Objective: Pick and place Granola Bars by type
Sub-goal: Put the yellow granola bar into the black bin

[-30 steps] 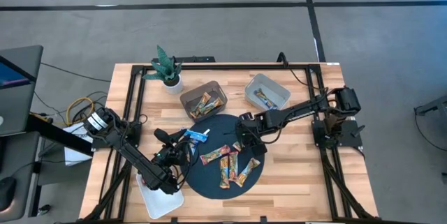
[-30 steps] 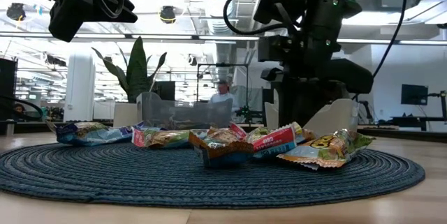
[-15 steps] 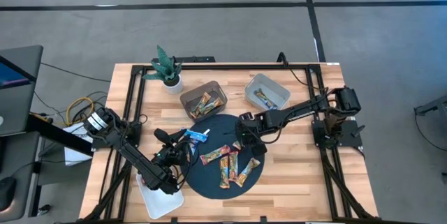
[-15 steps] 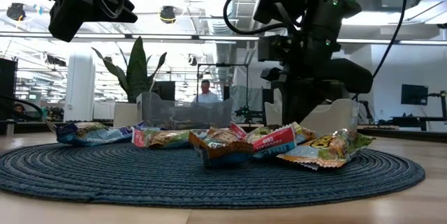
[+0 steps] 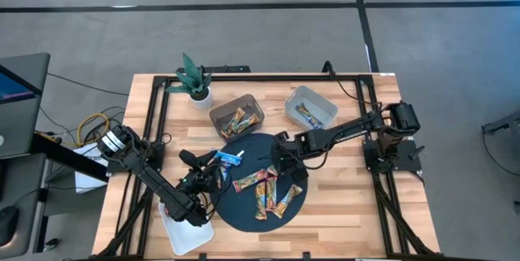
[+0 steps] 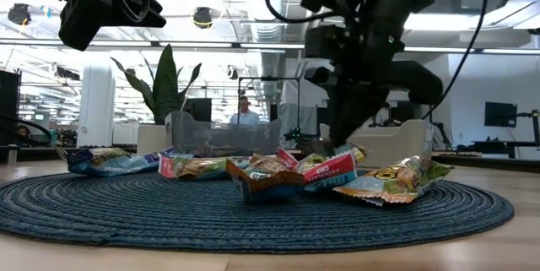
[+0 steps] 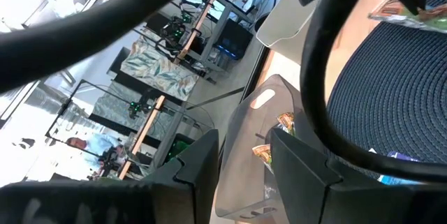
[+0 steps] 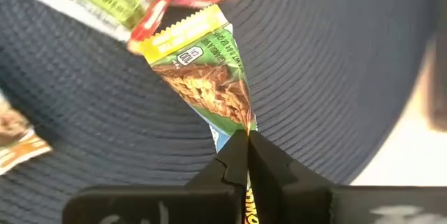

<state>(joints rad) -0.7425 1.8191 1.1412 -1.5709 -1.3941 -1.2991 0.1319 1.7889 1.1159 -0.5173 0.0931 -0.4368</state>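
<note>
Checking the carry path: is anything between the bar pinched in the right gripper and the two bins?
Nothing visible. The right gripper pinches a green-wrapped bar; bare mat lies toward the brown bin and grey bin.

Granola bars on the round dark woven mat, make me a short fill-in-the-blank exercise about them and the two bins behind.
1. The right gripper is shut on the middle of a green-and-yellow wrapped granola bar above the round dark woven ____.
2. The brown bin sits between the white-potted ____ and the grey bin.
3. A blue-and-white wrapped bar lies near the ____ gripper.

Missing words: mat; plant; left
</note>
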